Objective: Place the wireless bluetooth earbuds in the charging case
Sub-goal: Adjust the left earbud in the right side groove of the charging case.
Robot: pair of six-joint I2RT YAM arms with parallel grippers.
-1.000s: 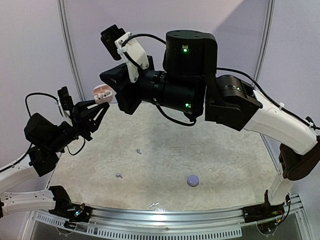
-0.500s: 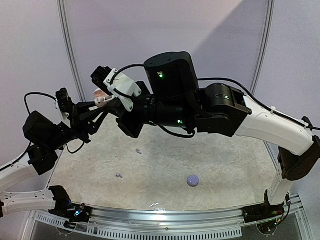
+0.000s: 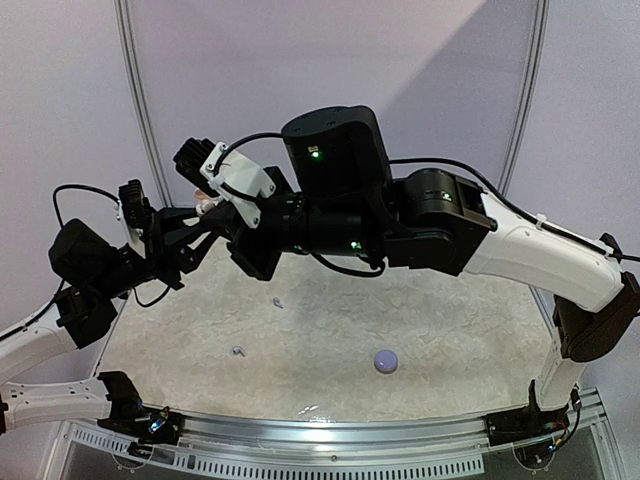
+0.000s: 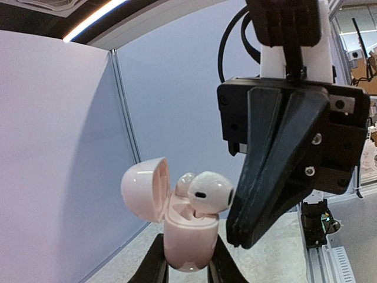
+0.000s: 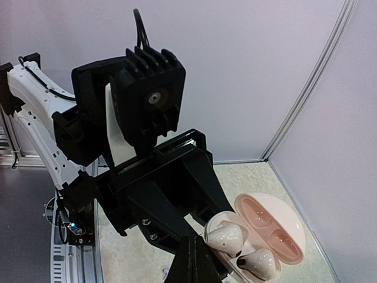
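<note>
My left gripper [image 4: 188, 265] is shut on the charging case [image 4: 187, 239], a pale pink case held upright in the air with its lid [image 4: 144, 188] open. Two whitish earbuds sit in it: the near one [image 4: 211, 191] stands high in its socket, the other [image 4: 185, 181] is behind it. My right gripper [image 4: 235, 236] is shut, its black fingers beside the case and against the near earbud. In the right wrist view the case [image 5: 272, 229], both earbuds [image 5: 227, 237] and my right gripper [image 5: 195, 259] show. From above, the case [image 3: 207, 203] is a small speck between both grippers.
On the pale mat [image 3: 450, 330] lie two tiny pale bits [image 3: 277, 301] [image 3: 237, 351] and a small round lavender object [image 3: 386, 361]. The right arm [image 3: 420, 225] spans the middle above the table. Wall panels stand behind, and a metal rail [image 3: 330, 435] runs along the near edge.
The right arm has swung left and lower, bringing its gripper up against the case. The left gripper has stayed nearly still, holding the case.
</note>
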